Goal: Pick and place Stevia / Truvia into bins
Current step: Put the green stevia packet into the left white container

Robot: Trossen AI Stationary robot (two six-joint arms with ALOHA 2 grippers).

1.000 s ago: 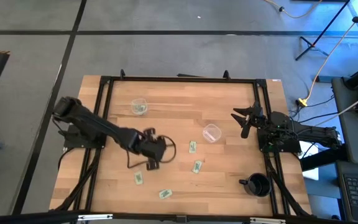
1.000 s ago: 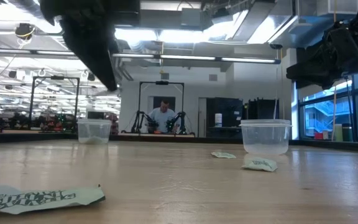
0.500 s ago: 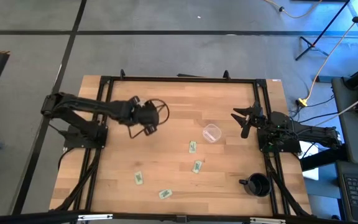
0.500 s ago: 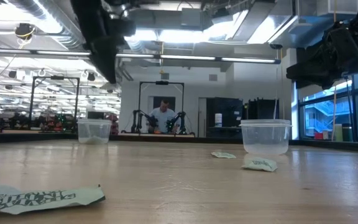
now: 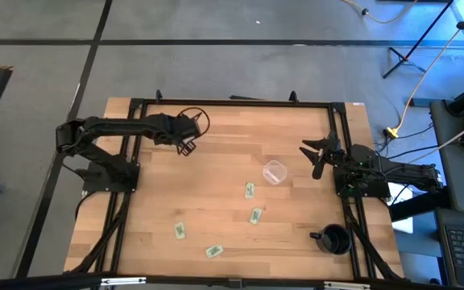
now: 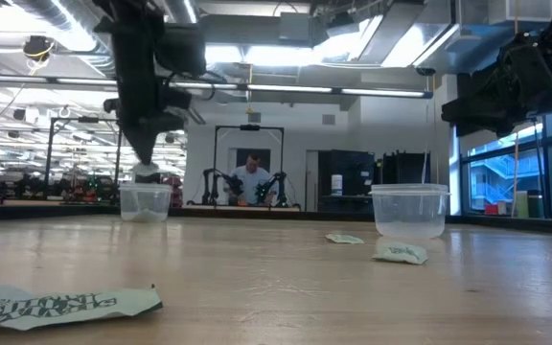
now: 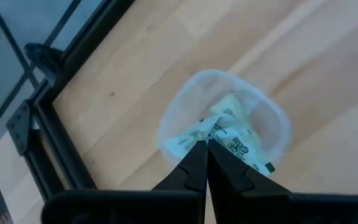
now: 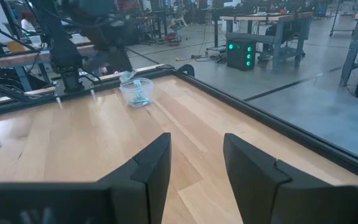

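The left claw (image 7: 205, 142), pinched on a Stevia packet (image 7: 229, 140), hangs above the far cup (image 7: 224, 124), which seems to hold packets; the right claw (image 8: 194, 158) waits wide.

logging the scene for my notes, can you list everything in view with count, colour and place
table: one, light wood, black frame
loose packets: four, green and white, front half of the table
held packet: one, green and white, over the far-left cup
far-left cup: one, clear, packets inside
middle cup: one, clear, right of centre
mug: one, black, front right corner
person: one, in the room beyond
left pincer: shut on the held packet
right pincer: open, waiting at the right edge
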